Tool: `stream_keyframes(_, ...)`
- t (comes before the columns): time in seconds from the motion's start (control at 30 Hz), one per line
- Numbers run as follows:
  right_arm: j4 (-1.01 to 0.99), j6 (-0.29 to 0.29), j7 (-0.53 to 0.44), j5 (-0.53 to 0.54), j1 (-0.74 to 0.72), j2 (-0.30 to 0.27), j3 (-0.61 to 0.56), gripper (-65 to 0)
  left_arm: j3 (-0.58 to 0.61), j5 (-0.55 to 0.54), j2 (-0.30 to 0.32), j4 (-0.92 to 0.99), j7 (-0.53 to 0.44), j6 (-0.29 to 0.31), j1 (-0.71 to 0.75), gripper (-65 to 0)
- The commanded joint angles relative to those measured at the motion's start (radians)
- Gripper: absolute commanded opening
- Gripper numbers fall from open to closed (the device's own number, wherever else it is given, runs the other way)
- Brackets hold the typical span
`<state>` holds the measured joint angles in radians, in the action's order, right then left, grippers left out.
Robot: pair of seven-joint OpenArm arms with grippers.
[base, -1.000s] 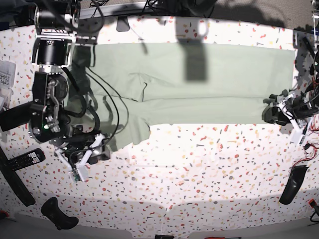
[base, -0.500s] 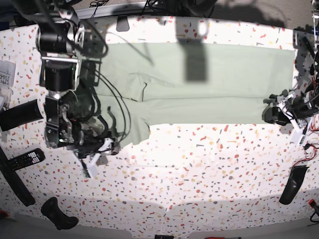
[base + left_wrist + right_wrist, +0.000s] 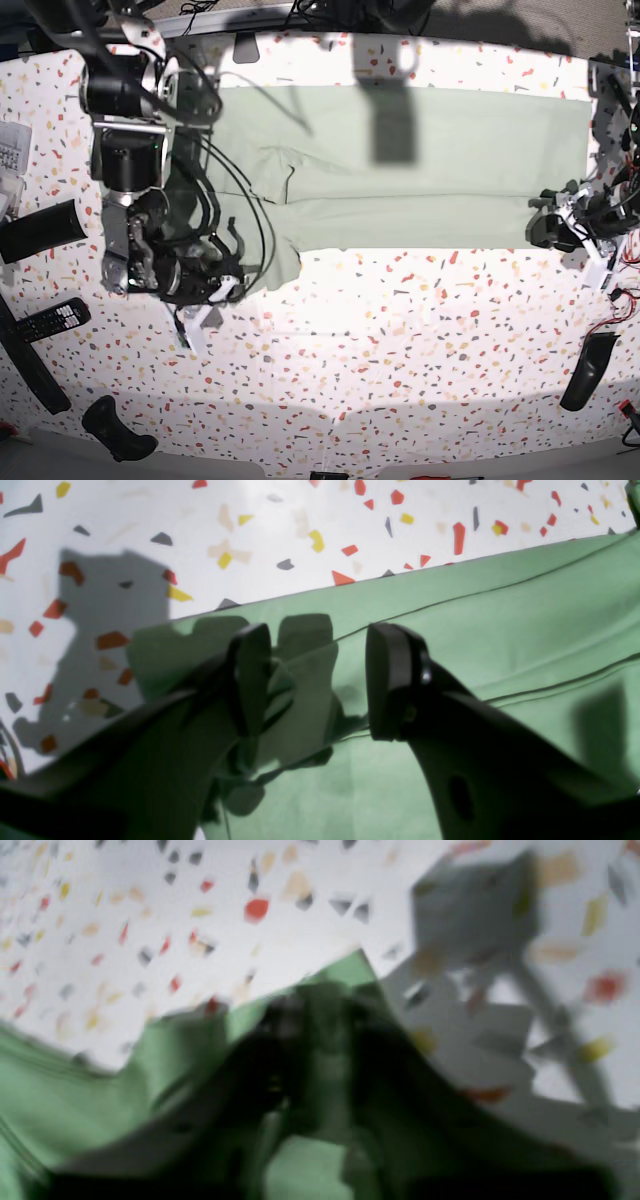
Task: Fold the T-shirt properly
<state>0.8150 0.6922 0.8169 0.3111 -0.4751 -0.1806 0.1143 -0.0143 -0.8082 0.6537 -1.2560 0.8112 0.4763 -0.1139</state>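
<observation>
The pale green T-shirt (image 3: 420, 170) lies flat as a long band across the far half of the speckled table (image 3: 400, 340). Its sleeve corner hangs down at the left. In the blurred right wrist view, my right gripper (image 3: 325, 1040) is closing on that corner of the T-shirt (image 3: 60, 1090). In the base view the right gripper (image 3: 238, 283) sits at the shirt's lower left. My left gripper (image 3: 320, 680) stands open over the T-shirt (image 3: 500, 630) near its edge, with a small bunch of cloth against one finger (image 3: 250, 675). In the base view the left gripper (image 3: 540, 225) rests at the right end.
A remote control (image 3: 50, 320) and black tools (image 3: 40, 230) (image 3: 115, 430) lie at the left. Another black tool (image 3: 585, 370) lies at the right near red wires. Paper (image 3: 10, 150) sits at the left edge. Cables drape over the right arm.
The right arm has swung right to the shirt's lower-left sleeve corner and its jaws are closing on the cloth. The left arm has stayed still.
</observation>
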Motion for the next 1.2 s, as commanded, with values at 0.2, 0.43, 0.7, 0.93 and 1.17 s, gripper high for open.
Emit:
stream_keyframes(0.2,0.054,0.006,0.023,0.094,-0.018,-0.005,0.002,-65.0,-0.011,-0.012,0.02,-0.016,-0.019,0.007,-0.019,-36.6)
stream_keyframes(0.43,0.202,0.006,0.082,0.093,0.004,-0.005,0.002,-65.0,-0.011,-0.012,0.02,-0.016,-0.019,0.007,-0.019,-36.6)
stream_keyframes(0.7,0.496,0.006,0.16,0.093,0.127,-0.005,0.003,-65.0,-0.011,-0.012,0.02,-0.016,-0.019,0.007,-0.019,-36.6)
stream_keyframes(0.93,0.756,0.006,0.16,0.094,0.301,-0.005,0.002,-65.0,-0.011,-0.012,0.02,-0.016,-0.019,0.007,-0.019,-36.6)
stream_keyframes(1.17,1.051,0.006,0.257,0.211,0.51,-0.005,0.003,-65.0,-0.011,-0.012,0.02,-0.016,-0.02,0.007,-0.02,-36.6)
